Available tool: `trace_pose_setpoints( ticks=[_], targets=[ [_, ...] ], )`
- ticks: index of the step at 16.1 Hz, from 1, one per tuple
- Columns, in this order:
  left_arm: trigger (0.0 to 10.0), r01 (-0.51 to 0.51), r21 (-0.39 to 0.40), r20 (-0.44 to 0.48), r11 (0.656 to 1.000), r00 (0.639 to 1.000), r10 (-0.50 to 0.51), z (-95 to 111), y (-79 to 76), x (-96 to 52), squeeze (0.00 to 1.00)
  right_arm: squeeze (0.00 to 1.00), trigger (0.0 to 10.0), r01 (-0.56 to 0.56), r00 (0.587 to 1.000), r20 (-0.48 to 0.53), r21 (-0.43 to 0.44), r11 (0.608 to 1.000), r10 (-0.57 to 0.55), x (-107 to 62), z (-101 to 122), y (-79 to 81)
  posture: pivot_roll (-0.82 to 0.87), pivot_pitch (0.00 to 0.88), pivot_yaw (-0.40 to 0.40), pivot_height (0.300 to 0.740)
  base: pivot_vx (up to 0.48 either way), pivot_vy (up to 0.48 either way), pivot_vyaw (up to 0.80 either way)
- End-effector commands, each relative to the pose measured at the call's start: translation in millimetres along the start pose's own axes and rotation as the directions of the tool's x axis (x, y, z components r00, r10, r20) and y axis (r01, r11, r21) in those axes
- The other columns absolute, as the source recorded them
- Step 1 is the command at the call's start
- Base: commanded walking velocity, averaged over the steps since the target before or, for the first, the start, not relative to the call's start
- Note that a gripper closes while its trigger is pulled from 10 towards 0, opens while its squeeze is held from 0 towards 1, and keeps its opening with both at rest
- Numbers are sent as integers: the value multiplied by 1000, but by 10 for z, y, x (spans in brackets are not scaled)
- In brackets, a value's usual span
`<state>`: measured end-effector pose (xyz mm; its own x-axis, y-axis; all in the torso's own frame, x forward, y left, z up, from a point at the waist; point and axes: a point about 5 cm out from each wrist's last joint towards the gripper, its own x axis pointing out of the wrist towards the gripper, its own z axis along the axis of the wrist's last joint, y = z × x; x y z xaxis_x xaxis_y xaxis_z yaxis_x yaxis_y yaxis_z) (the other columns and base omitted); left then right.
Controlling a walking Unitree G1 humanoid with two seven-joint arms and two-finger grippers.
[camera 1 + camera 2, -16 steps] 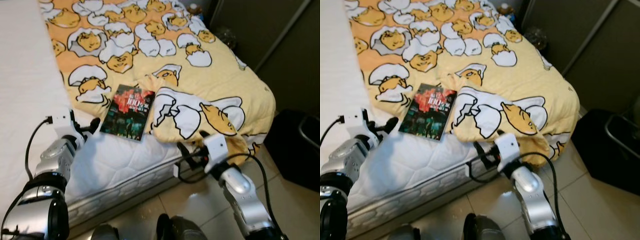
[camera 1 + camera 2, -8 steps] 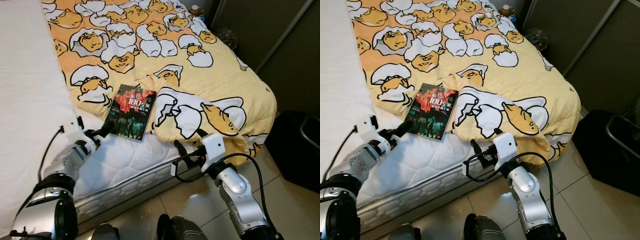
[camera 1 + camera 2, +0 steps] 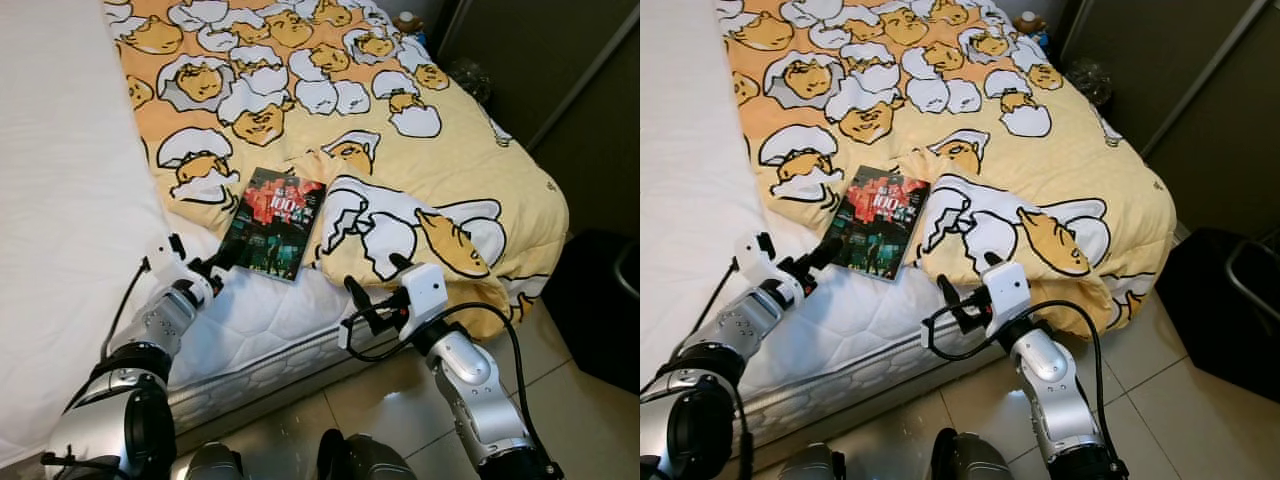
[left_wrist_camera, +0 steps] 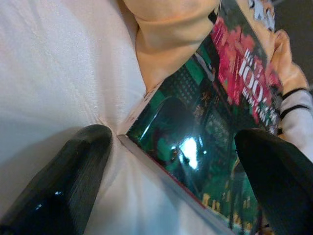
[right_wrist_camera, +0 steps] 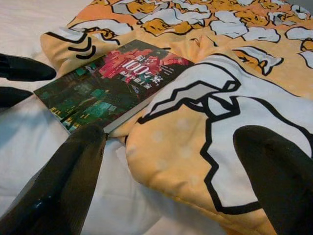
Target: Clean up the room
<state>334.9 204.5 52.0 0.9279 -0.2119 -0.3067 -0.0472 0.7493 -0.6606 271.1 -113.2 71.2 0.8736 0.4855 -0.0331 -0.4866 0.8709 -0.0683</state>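
**Both grippers spread at the book on the mattress edge**

Our left gripper [image 3: 222,264] is spread wide, its fingertips [image 4: 80,161] above the white mattress [image 3: 260,320] right at the near corner of the book [image 3: 274,222]; in the left wrist view that corner lies between the two fingers, not yet pinched. The book lies flat, cover up, near the mattress's front edge. Our right gripper [image 3: 372,285] is also spread, held just off the front edge, facing the folded hem of the yellow egg-print blanket [image 3: 400,150]. That blanket crowds the book: one fold bulges against its right side, and another fold touches its far corner. Beyond the bed's right corner we see a dark bin [image 3: 1225,310] on the tiled floor [image 3: 580,420].
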Motion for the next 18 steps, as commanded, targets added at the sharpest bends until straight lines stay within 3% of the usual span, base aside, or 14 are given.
trace_pose_setpoints(
  ticks=[1,3,6,7,10,13,16,17,18],
  targets=[
    [10000,41,-58,-93,998,995,-46,-264,-132,61,0,0,10000,9,1000,8,7,1000,-9,-21,17,-18,-108,169,-136,710,0,0,0],
    [10000,94,-51,-94,994,991,-98,-319,-271,116,0,0,10000,2,1000,12,10,1000,-2,-22,26,19,-107,169,-135,710,0,0,0],
    [10000,130,-2,-90,992,988,-129,-302,-343,142,0,0,10000,2,1000,12,11,1000,-2,-25,26,27,-108,168,-132,710,0,0,0],
    [10000,149,54,-89,987,986,-144,-284,-380,155,0,0,10000,3,1000,10,12,1000,-3,-30,21,30,-107,168,-130,710,0,0,0],
    [10000,157,84,-71,984,986,-152,-260,-417,169,0,0,10000,6,1000,6,14,1000,-6,-41,10,36,-107,168,-129,710,0,0,0],
    [10000,152,50,-37,987,988,-151,-215,-442,184,0,0,10000,7,1000,2,15,1000,-7,-47,1,46,-106,168,-128,710,0,0,0],
    [10000,154,-115,-22,981,987,-157,-291,-557,234,0,0,10000,4,1000,-4,19,1000,-4,-55,-14,62,-102,168,-129,710,0,0,0],
    [8078,168,-110,-46,980,984,-174,-391,-642,256,0,0,10000,3,1000,-3,21,1000,-3,-50,-14,76,-104,165,-126,710,0,0,0],
    [4196,166,-62,-71,984,983,-170,-453,-660,258,0,0,10000,4,1000,-1,22,1000,-4,-43,-7,81,-104,165,-126,710,0,0,0]
  ],
)
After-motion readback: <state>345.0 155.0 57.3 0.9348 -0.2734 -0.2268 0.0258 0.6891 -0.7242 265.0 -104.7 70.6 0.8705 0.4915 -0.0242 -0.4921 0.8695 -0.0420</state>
